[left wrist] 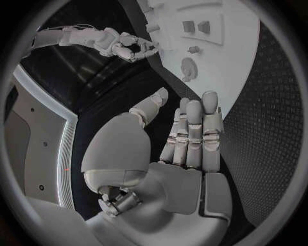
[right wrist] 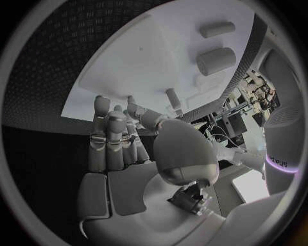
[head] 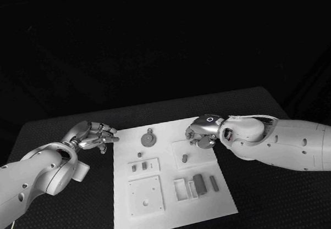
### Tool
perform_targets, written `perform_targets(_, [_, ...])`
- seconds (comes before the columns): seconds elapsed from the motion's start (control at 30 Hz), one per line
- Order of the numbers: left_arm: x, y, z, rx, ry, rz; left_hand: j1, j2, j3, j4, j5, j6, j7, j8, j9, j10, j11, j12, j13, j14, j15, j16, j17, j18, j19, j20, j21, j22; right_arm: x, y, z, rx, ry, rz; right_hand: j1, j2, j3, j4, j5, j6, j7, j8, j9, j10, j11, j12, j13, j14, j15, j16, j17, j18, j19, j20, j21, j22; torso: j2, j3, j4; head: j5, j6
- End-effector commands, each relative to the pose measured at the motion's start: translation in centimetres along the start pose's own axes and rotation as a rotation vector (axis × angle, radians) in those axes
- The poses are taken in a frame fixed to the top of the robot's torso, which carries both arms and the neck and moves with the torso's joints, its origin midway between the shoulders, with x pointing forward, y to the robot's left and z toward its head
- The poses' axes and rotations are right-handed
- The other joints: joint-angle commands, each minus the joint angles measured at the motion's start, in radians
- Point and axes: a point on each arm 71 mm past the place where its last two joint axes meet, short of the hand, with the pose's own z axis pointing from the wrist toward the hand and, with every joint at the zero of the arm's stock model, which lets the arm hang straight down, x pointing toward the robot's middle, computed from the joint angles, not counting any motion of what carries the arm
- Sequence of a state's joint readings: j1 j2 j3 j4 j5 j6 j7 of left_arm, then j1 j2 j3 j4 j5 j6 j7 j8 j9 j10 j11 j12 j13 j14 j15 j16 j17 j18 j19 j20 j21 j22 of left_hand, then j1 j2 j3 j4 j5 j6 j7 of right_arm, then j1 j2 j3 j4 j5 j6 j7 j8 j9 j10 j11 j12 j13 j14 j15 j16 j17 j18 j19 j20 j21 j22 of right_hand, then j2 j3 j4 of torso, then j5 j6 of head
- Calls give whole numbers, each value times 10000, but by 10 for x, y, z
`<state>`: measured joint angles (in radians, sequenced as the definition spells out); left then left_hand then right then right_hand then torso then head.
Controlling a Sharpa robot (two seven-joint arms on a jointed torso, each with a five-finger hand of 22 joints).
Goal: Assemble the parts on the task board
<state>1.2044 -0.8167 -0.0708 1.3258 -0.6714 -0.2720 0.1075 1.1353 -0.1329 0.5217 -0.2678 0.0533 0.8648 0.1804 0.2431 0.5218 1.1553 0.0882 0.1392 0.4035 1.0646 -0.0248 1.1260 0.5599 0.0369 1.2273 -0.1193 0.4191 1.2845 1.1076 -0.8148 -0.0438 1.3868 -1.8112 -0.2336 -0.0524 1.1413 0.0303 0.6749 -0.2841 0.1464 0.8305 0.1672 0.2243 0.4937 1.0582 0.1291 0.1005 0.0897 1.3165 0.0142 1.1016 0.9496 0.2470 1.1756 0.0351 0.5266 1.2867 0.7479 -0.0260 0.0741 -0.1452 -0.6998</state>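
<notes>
both white arms nearest camera, entering from 9 and 3 o'clock. black table (head: 64,213) under everything. task board (head: 171,207) at centre, long white plate. left hand (head: 93,135) at 10 o'clock of board, over bare table just off board edge, fingers curled in, holds nothing. right hand (head: 201,130) at 1 o'clock, above board's far right corner; cannot tell whether it grips anything. parts (head: 195,185) grey, lying on board: row of blocks near 4 o'clock, round piece (head: 148,140) near 12 o'clock.

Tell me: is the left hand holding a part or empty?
Empty. The left hand has its fingers partly curled and together, nothing between them, off the task board edge.
</notes>
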Motion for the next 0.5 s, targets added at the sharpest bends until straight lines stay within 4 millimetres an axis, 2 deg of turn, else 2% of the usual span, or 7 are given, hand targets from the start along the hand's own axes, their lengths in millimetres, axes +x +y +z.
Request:
perform_targets(0.03, [0, -1, 1, 104, -7, -93, -86, 13, -77, 9, -35, -31, 44, 20, -18, -79, 3, 60, 13, -35, 25, -55, -12, 764, -11, 0, -55, -16, -2, 1, 1, 31, -314, -13, 67, -97, -10, -59, 46, -53, 18, -15, -20, 9, -6, -96, -40, 21, 1, 100, 32, 148, 25, 51, -65, -35, 0, 0, -4, -5, 9])
perform_targets(0.13, [-1, -1, 0, 81, -28, -86, -96, 11, -85, 8, -36, -44, 48, 17, -22, -88, 5, 62, 14, -34, 27, -58, -13, 763, -7, 1, -61, -18, 1, 2, 0, 49, -25, -73, 179, -667, -60, -48, 46, -62, 5, -1, -37, 25, -14, -175, -94, -6, -4, 188, 41, 148, 97, 29, -118, -60, 0, 3, -1, 4, -8])
perform_targets(0.17, [-1, -1, 0, 72, -36, -84, -98, 10, -87, 7, -35, -48, 50, 16, -23, -92, 6, 62, 14, -34, 28, -59, -13, 763, -7, 1, -64, -18, 1, 2, 0, 37, -20, -87, 185, -964, -105, -41, 38, -151, -12, -43, -62, -30, -1, -230, -125, -10, 6, 212, 39, 148, 121, 31, -135, -68, 2, 1, 3, 2, -8])
perform_targets(0.2, [-1, 0, 0, 71, -40, -83, -99, 9, -89, 7, -35, -50, 50, 15, -23, -94, 6, 63, 14, -34, 28, -59, -13, 763, -6, 1, -65, -19, 2, 3, 0, 21, -26, -128, 234, -1120, -96, 0, 48, -279, -33, -103, -96, -58, 14, -273, -151, -18, 23, 233, 30, 148, 157, 32, -164, -87, 2, 3, 3, 2, -8])
perform_targets(0.3, [-2, 0, 0, 57, -40, -81, -101, 11, -90, 5, -35, -55, 52, 14, -25, -98, 7, 63, 14, -33, 29, -60, -13, 763, -5, 1, -68, -19, 3, 3, -1, 38, -36, -158, 373, -1450, -78, 24, 45, -518, 14, -202, -155, -52, 15, -315, -184, -13, 19, 295, 7, 148, 226, 27, -231, -123, 3, 2, -2, -3, -14])
perform_targets(0.37, [-2, 0, 0, 57, -35, -82, -103, 11, -92, 5, -35, -58, 53, 14, -25, -100, 8, 64, 15, -31, 29, -59, -13, 763, -4, 1, -70, -20, 4, 3, -1, 23, 26, -216, 451, -1549, -68, 37, 41, -597, 113, -223, -173, -48, 23, -329, -198, -15, 31, 332, -9, 148, 260, 25, -272, -139, 1, 1, 0, -7, -15])
perform_targets(0.5, [-2, 0, 1, 49, -28, -80, -107, 12, -96, 4, -35, -64, 55, 13, -27, -106, 9, 66, 16, -27, 30, -58, -11, 763, -2, 2, -75, -21, 7, 4, -2, -99, 192, -321, 524, -1715, -80, 67, 39, -461, 124, -106, -141, -57, 57, -340, -212, -43, 64, 372, -47, 148, 286, 38, -346, -156, -3, -5, 2, -5, -22])
